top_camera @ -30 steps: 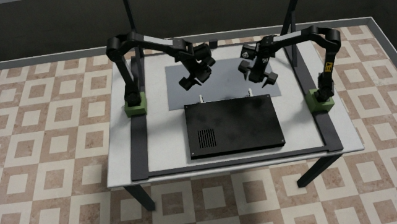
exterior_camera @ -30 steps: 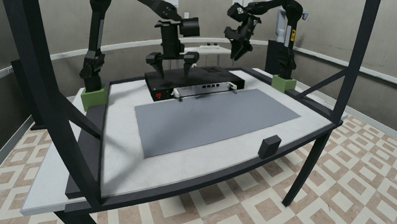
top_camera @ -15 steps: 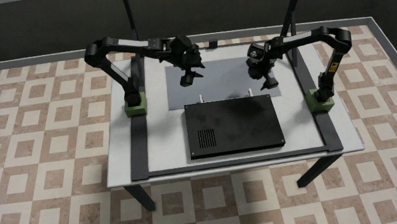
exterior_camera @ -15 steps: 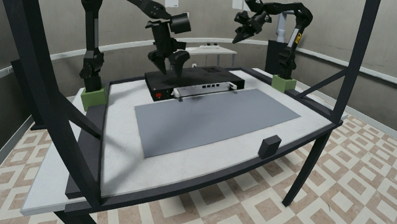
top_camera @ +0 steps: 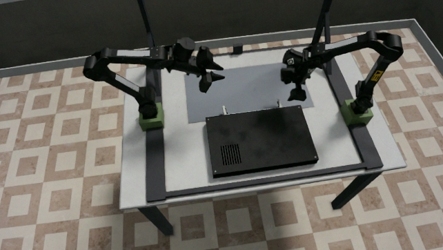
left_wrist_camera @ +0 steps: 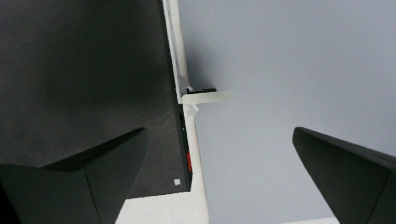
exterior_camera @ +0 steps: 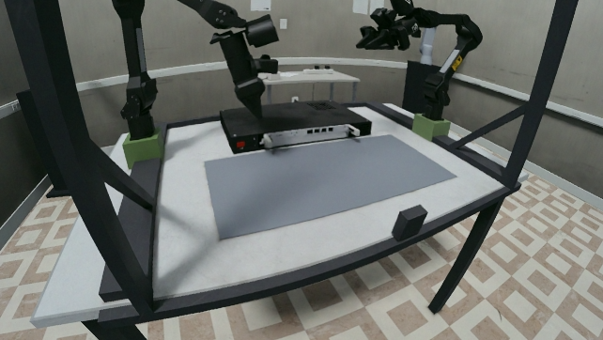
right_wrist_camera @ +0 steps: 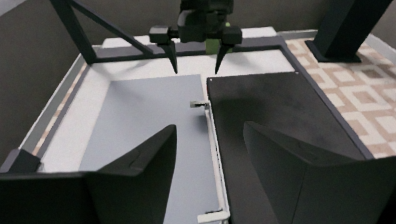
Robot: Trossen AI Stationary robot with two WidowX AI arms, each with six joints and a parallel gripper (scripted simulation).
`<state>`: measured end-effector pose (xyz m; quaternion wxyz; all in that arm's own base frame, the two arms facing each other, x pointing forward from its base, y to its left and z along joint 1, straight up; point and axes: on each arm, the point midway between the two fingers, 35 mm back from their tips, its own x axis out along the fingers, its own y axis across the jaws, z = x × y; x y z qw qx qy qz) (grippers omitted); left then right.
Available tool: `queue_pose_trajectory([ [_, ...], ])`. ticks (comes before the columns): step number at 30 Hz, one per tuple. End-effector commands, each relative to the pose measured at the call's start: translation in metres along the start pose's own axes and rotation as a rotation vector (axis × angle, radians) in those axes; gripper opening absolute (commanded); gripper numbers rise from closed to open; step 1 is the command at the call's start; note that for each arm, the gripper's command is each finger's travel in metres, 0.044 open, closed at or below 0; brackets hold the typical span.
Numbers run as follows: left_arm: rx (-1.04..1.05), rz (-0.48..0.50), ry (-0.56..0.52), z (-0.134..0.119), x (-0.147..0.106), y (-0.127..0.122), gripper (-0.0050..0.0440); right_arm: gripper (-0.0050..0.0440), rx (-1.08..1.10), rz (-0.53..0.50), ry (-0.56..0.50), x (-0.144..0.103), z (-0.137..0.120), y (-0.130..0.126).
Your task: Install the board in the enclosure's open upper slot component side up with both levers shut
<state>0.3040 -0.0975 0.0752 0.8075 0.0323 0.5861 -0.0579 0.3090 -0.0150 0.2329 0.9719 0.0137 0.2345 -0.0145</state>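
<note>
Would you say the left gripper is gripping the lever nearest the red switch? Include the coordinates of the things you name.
No, the left gripper (top_camera: pixel 293 98) (exterior_camera: pixel 259 115) (left_wrist_camera: pixel 219 134) (right_wrist_camera: pixel 196 74) is open, its fingers standing wide apart and clear of that lever (top_camera: pixel 279 103) (exterior_camera: pixel 268 142) (left_wrist_camera: pixel 206 97) (right_wrist_camera: pixel 199 102).

Dim light over drab walls and a checkered floor

I'm looking at a room with plain grey-brown walls (exterior_camera: pixel 178 28), a pale rail (exterior_camera: pixel 301 62) curving along them. Light's soft and rather low here, and from above the wall turns almost black. Down below, the floor (top_camera: pixel 69 193) (exterior_camera: pixel 554 225) runs in squares within squares, cream against dusty pinkish brown. Over at the back I've got a white table (exterior_camera: pixel 324 77) with small items on top, papers (exterior_camera: pixel 361 6) pinned above.
</note>
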Motion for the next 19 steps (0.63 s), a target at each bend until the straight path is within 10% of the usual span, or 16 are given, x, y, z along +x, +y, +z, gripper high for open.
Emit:
queue_pose_trajectory([
  [1, 0.113, -0.033, -0.057, 0.0052, -0.0107, 0.0021, 0.0440, 0.0198, -0.028, 0.007, -0.032, -0.0043, 0.0034, 0.0003],
  [19, 0.141, -0.037, -0.067, 0.0072, -0.0128, 0.0016, 0.0440, 0.0198, -0.026, 0.006, -0.037, -0.0044, 0.0073, 0.0007],
])
